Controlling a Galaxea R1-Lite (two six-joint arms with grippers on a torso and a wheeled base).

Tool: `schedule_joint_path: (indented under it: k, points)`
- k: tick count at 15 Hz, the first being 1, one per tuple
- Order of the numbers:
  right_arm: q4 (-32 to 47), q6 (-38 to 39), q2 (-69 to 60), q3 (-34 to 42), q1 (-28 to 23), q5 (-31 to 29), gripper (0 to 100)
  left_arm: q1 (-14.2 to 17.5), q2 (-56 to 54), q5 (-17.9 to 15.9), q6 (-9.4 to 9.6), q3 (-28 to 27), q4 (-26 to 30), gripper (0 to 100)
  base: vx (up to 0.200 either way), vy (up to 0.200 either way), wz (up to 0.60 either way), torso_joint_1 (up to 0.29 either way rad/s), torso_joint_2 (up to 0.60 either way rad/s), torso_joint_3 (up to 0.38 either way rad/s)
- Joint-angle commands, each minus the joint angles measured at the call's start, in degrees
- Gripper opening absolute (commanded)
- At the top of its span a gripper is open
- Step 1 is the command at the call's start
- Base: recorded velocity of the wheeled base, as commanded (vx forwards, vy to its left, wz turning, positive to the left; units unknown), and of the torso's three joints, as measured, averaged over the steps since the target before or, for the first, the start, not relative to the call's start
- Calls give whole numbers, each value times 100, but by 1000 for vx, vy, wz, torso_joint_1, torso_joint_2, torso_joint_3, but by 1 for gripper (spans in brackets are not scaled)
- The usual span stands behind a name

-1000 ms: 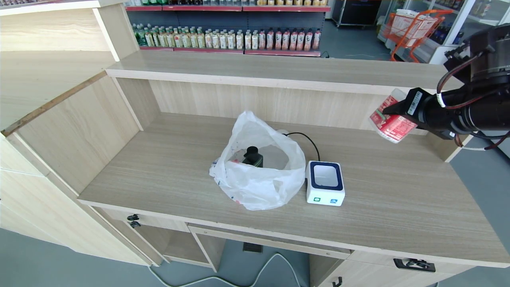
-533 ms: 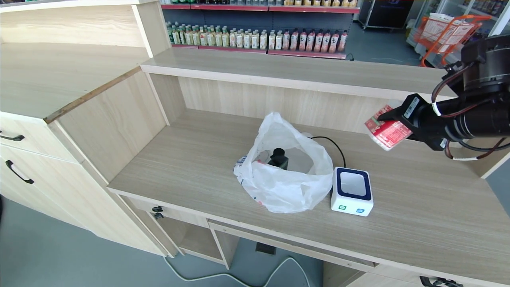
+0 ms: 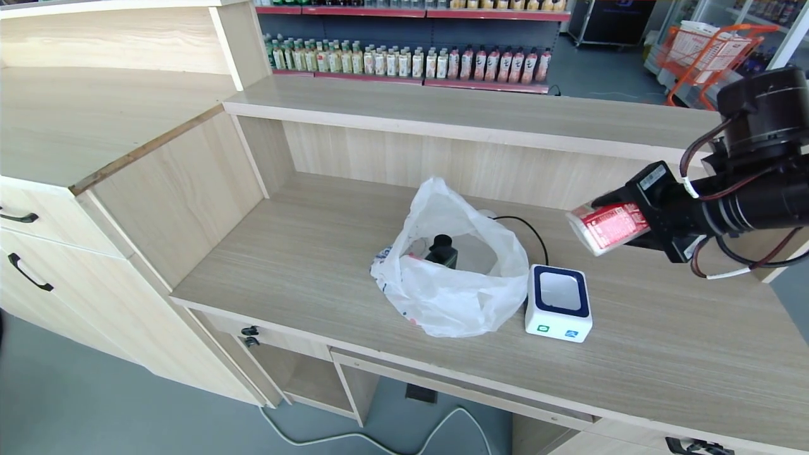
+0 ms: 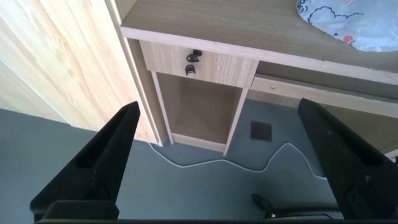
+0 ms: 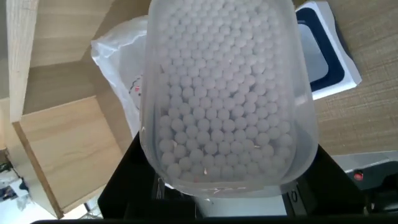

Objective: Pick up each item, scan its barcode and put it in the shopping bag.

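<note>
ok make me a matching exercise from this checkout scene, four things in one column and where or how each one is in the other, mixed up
Things:
1. shopping bag
2. scanner
3. red-labelled tub
4. left gripper

Places and states:
A. open, low down, facing the drawer under the counter
B. held above the counter in the right gripper
C. on the counter, mouth open, a black-capped item inside
D. white with a dark blue frame, on the counter beside the bag

Pairs: 1-C, 2-D, 3-B, 4-A
</note>
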Motion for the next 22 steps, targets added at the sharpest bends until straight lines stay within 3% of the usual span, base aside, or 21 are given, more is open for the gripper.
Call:
schedule_joint_path:
  k: [1,6,22]
  points:
    - [241,52,329,-64,-90,247,0,-2,-2,1,-4,0,-1,100,0,0,0,0,0,0]
    - [760,149,663,-143,-275,388,0,-2,-2,1,-4,0,-1,100,0,0,0,0,0,0]
    - [716,131,838,130,-337,405,0,-2,-2,1,-4,0,-1,100,0,0,0,0,0,0]
